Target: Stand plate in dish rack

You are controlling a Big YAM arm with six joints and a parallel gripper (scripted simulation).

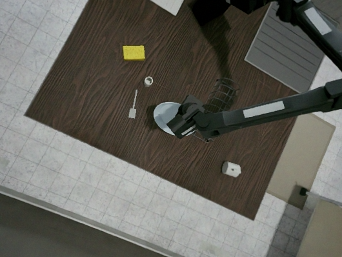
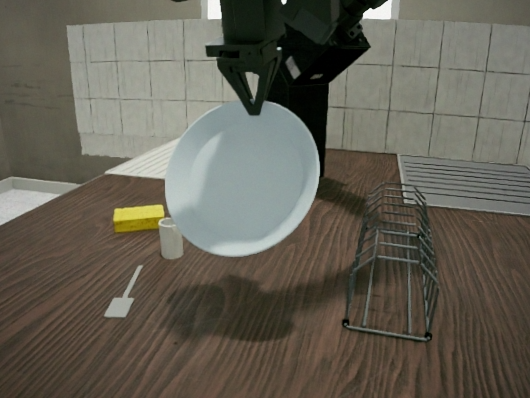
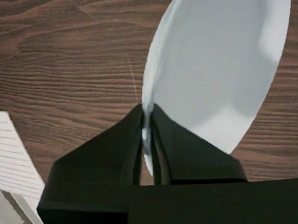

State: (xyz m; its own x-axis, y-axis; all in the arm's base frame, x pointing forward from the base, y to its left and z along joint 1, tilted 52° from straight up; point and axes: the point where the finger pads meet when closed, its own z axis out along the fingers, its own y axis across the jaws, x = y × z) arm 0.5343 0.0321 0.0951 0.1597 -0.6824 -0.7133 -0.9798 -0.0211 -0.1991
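My gripper [image 2: 253, 106] is shut on the top rim of a pale blue-white plate [image 2: 242, 179] and holds it hanging on edge, well above the wooden counter. In the wrist view the fingers pinch the plate's rim [image 3: 209, 56]. From above, the plate [image 1: 165, 117] shows left of the gripper [image 1: 182, 124]. The wire dish rack [image 2: 396, 259] stands on the counter to the right of the plate, with its slots empty. In the top view the rack [image 1: 222, 94] lies partly under the arm.
A yellow sponge [image 2: 138, 218], a small white cup [image 2: 171, 239] and a white spatula [image 2: 123, 296] lie to the left. A white mug [image 1: 231, 169] lies on its side near the front. A grey ribbed drain board [image 2: 465, 183] is at the back right.
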